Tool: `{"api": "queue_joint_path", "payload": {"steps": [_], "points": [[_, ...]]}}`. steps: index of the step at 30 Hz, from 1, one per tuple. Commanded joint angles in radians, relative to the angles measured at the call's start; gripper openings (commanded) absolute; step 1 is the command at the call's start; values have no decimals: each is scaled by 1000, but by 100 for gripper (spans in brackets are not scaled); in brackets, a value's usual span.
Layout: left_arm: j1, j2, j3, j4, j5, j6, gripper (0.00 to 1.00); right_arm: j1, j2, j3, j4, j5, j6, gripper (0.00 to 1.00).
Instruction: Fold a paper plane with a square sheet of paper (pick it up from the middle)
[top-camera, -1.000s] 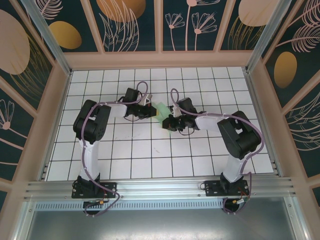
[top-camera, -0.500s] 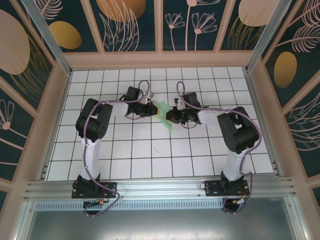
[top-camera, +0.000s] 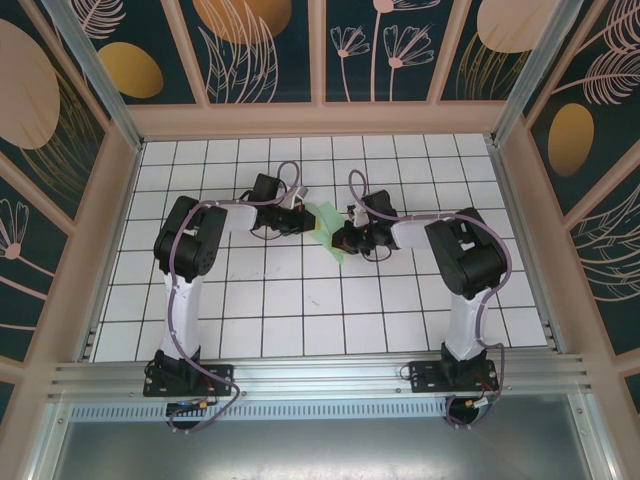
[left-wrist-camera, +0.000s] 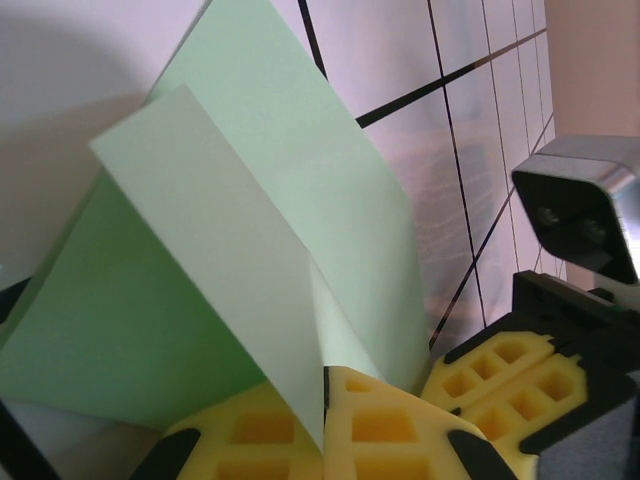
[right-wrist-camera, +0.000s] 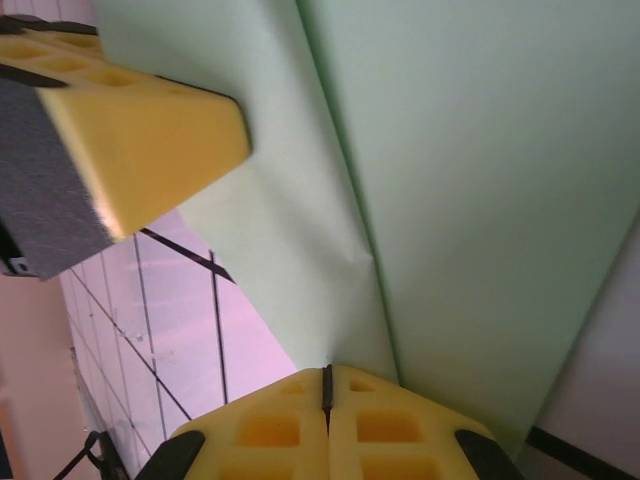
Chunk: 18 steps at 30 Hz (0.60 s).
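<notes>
White gridded tabletop (top-camera: 250, 320), floral walls (top-camera: 260, 40)

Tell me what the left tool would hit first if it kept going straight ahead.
Likely the right tool, shut on the same green sheet of paper that the left tool pinches, just ahead. Depth is unclear; it could graze past.

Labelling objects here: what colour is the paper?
The paper is plain pale green, clearest in the left wrist view.

we can read no text, label, brand, number or sign here; the pale green paper (left-wrist-camera: 230, 250) is plain and unmarked.
</notes>
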Motion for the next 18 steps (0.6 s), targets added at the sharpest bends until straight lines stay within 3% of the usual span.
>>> {"api": "queue_joint_path", "payload": {"steps": [1,4,11,15,18], "points": [[10,21,15,-24,-26,-1,9,11,33,4,-92,60,-43,8],[20,13,18,-16,-26,-23,10,11,34,-23,-90,98,-31,7],[50,-89,18,10,-76,-110,29,15,35,-35,-78,111,-17,6],[71,-178,-45,30,-140,-165,29,16,40,-28,-65,104,-11,6],[70,-254,-151,121,-144,-247,21,19,37,-27,-64,112,-10,6]]}}
